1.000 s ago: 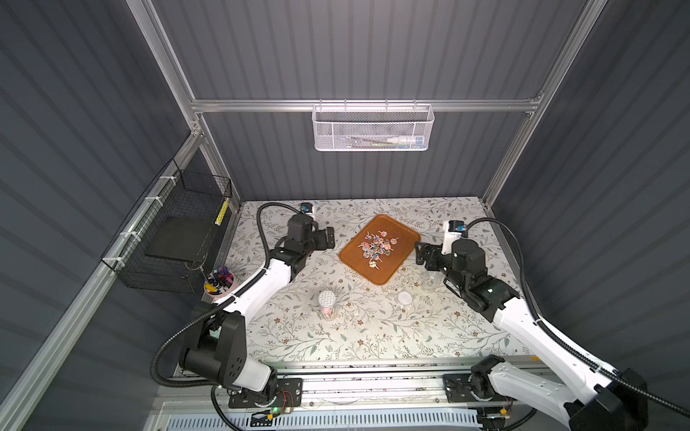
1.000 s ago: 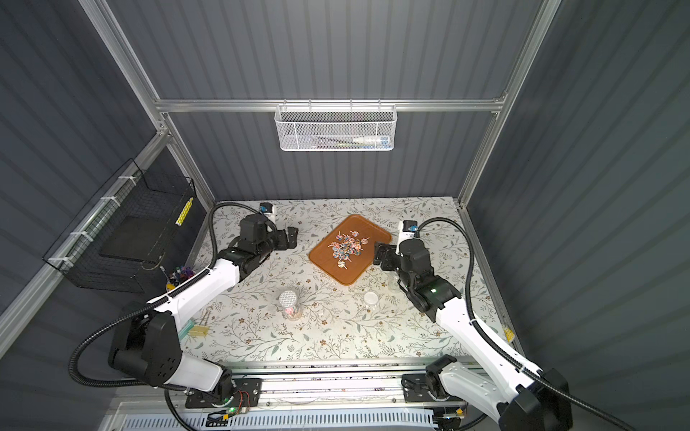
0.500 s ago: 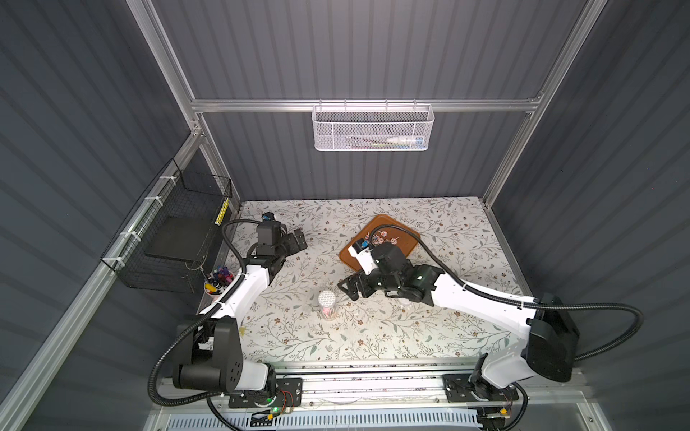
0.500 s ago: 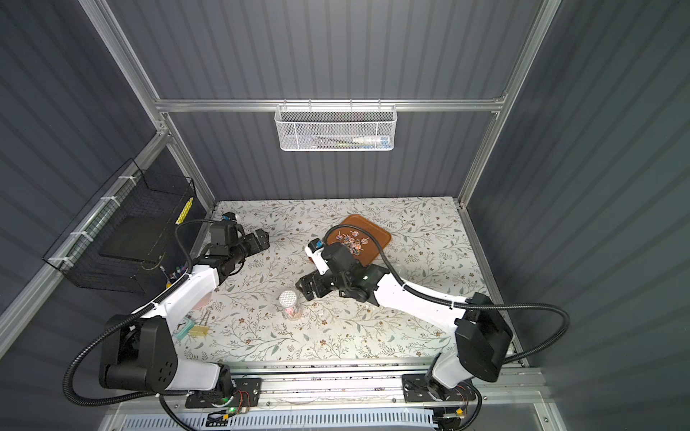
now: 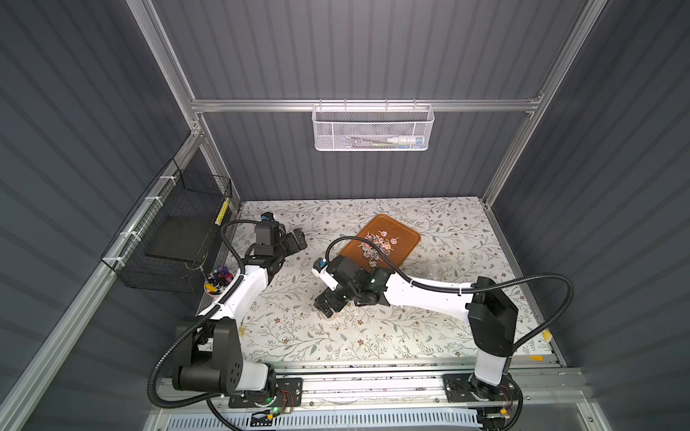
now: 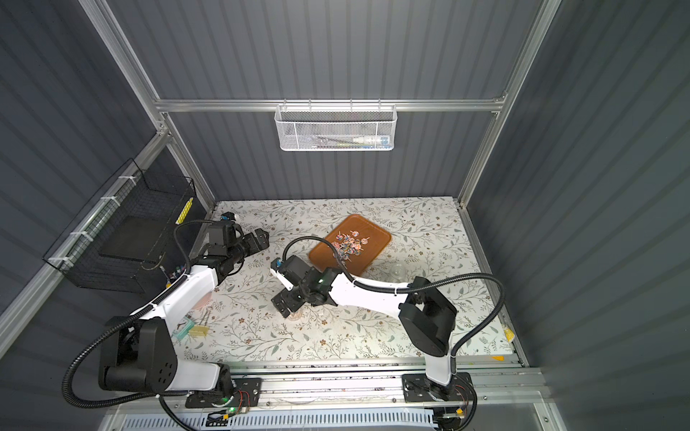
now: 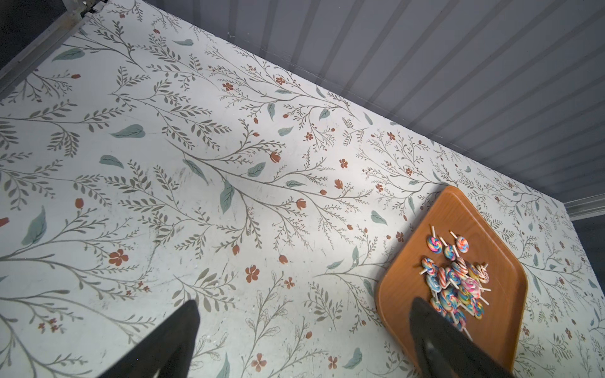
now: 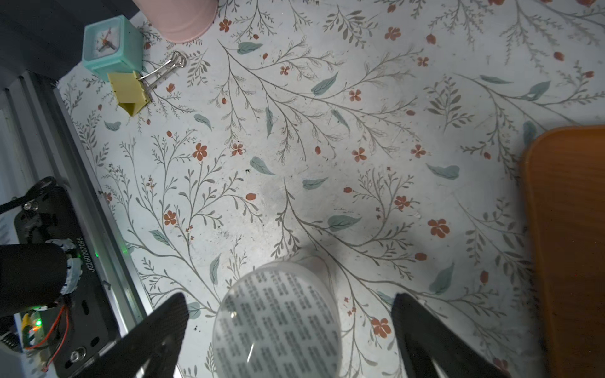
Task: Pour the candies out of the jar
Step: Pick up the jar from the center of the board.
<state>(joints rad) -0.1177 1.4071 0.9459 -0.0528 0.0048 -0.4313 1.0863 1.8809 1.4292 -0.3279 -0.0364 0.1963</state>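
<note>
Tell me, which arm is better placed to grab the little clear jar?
Right. The open right gripper straddles the clear round jar with the printed top; the left gripper hangs well away.

I read the left gripper point(image 7: 303, 301) as spread wide, its two dark fingers point(image 7: 176, 337) standing over the floral table cover point(image 7: 196, 147). One finger overlaps the brown tray point(image 7: 458, 209) in my view; contact cannot be confirmed. The candies point(image 7: 455, 281), swirled lollipops on white sticks, lie heaped on the tray. A grey ribbed wall point(image 7: 425, 65) backs the table.
</note>
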